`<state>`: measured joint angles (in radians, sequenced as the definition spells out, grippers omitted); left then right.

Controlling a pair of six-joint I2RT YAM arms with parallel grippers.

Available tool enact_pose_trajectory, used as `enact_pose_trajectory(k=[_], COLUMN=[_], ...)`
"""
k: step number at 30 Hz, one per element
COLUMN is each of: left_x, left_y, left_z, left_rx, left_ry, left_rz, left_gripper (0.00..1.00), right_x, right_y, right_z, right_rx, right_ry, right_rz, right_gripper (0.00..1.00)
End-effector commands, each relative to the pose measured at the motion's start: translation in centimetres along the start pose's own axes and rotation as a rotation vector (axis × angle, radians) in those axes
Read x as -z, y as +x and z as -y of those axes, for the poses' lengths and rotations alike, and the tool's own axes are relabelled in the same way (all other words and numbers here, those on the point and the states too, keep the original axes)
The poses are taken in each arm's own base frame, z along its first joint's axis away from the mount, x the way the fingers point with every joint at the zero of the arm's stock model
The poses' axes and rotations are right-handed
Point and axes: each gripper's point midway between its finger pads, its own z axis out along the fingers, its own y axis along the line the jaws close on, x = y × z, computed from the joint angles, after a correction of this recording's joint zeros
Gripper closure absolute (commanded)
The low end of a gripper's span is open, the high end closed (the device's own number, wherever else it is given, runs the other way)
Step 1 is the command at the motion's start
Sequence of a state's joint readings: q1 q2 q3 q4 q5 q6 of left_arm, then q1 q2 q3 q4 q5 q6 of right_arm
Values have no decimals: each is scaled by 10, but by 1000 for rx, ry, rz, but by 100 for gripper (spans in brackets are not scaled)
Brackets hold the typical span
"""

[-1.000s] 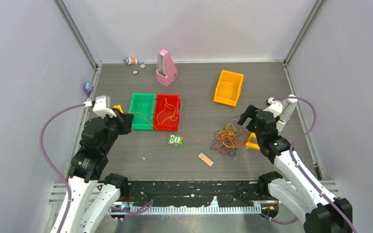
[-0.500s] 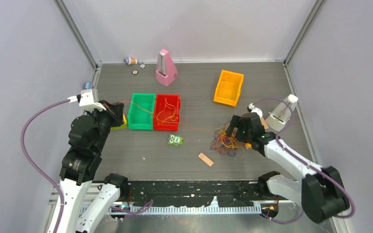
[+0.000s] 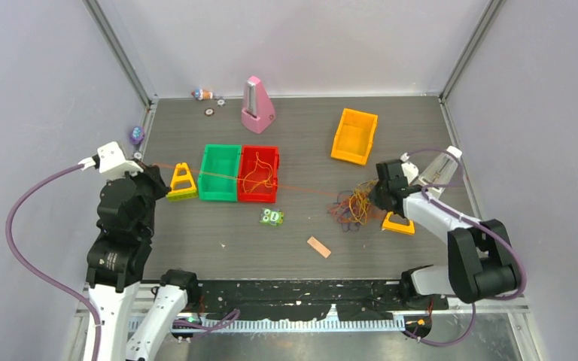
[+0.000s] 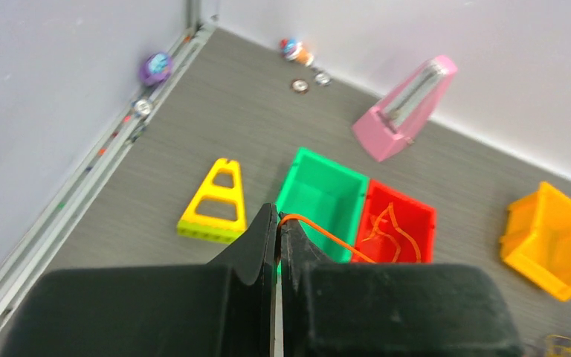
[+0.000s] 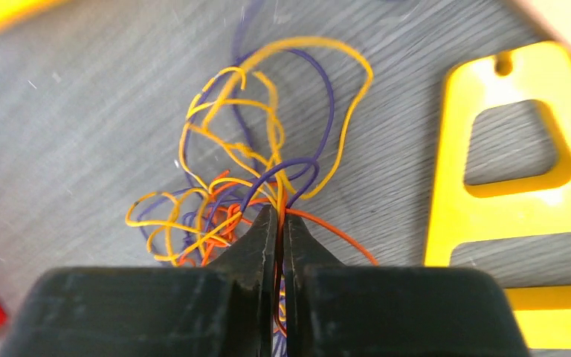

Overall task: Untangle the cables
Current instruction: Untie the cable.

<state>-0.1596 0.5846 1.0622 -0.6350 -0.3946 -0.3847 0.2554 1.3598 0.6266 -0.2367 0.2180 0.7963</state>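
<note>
The cables (image 3: 352, 207) lie as a tangle of orange, yellow and purple strands at the table's right. My right gripper (image 3: 377, 197) is at the tangle's right edge. In the right wrist view it (image 5: 280, 213) is shut on a few strands of the cables (image 5: 253, 163). One orange strand (image 3: 301, 189) runs taut from the tangle leftward over both bins. My left gripper (image 3: 153, 168) is at that strand's far-left end. The left wrist view shows the gripper (image 4: 278, 221) shut on the orange strand (image 4: 327, 236).
A green bin (image 3: 220, 195) and a red bin (image 3: 260, 198) holding loose orange strands sit mid-left. A yellow triangle frame (image 3: 183, 183) lies by the left gripper, another (image 3: 399, 222) by the right. Also here: an orange bin (image 3: 354, 135), pink metronome (image 3: 257, 105), green toy (image 3: 272, 217), tan block (image 3: 318, 247).
The right gripper went from open to shut on the tangle. The left arm drew back to the left, pulling the orange strand straight and uncovering the yellow frame.
</note>
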Motion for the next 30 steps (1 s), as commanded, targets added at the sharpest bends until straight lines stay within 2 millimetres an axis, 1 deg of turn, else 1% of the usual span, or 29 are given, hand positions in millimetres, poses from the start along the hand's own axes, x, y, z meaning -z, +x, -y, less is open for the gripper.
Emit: enact_pose_trajectory(k=[1,2,5,6,7,8,9,10,11,12,13,14,15,16,17,18,19,20,23,25,26,27,28,29,30], left_x=[9,11,15,13,7,-1,-7,-11,-13,-14,-14,-14,-16,-17,-17,-18,-18,-18,-15,-17,-18,-22,-25,-28,-32], left_y=[-25,-24,-20,-17,-10,1,13,27,41,55,68,79,87,92,96,99,103,107,118,122,120,118,116,113,109], left_z=[-49,-54,-65,-62,-50,-33,-13,9,27,41,51,57,57,58,62,66,73,83,117,130,133,131,128,121,113], left_rx=[1,6,43,48,42,30,24,8,6,13,20,37,52,59,61,60,48,26,-72,-158,-192,-214,-225,-228,-227], left_ry=[-262,-286,-340,-318,-241,-145,-37,87,189,258,314,339,337,344,367,384,413,454,555,539,514,470,430,386,334], left_rz=[106,111,135,138,118,86,41,-13,-72,-130,-189,-238,-262,-266,-265,-264,-275,-288,-344,-334,-315,-295,-283,-267,-247], left_gripper=[100,100,100,100,100,100,99,91,82,69,57,41,27,15,3,1,0,1,0,0,0,0,0,0,1], right_x=[20,26,36,41,43,48,52,57,66,69,76,82,85,91,91,93,93,95,97,102,108,112,117,123,128], right_y=[-59,-65,-77,-84,-83,-88,-85,-81,-86,-76,-77,-70,-67,-63,-60,-55,-52,-51,-50,-52,-56,-59,-60,-66,-67], right_z=[34,33,35,28,22,7,-6,-24,-39,-48,-55,-65,-69,-77,-79,-86,-87,-91,-95,-97,-101,-103,-102,-106,-104], right_rx=[-147,-161,-179,-178,-119,-61,-21,55,81,137,155,194,212,242,255,277,289,298,311,315,318,324,327,333,335], right_ry=[152,141,136,98,56,-23,-103,-211,-292,-361,-401,-457,-478,-521,-528,-555,-561,-572,-575,-583,-595,-596,-594,-601,-596], right_rz=[214,241,297,320,309,320,301,291,318,289,304,281,272,255,235,213,196,184,168,169,178,179,175,193,196], right_gripper=[94,94,94,95,94,94,94,94,94,94,94,94,94,95,94,94,94,94,94,94,94,94,94,94,94])
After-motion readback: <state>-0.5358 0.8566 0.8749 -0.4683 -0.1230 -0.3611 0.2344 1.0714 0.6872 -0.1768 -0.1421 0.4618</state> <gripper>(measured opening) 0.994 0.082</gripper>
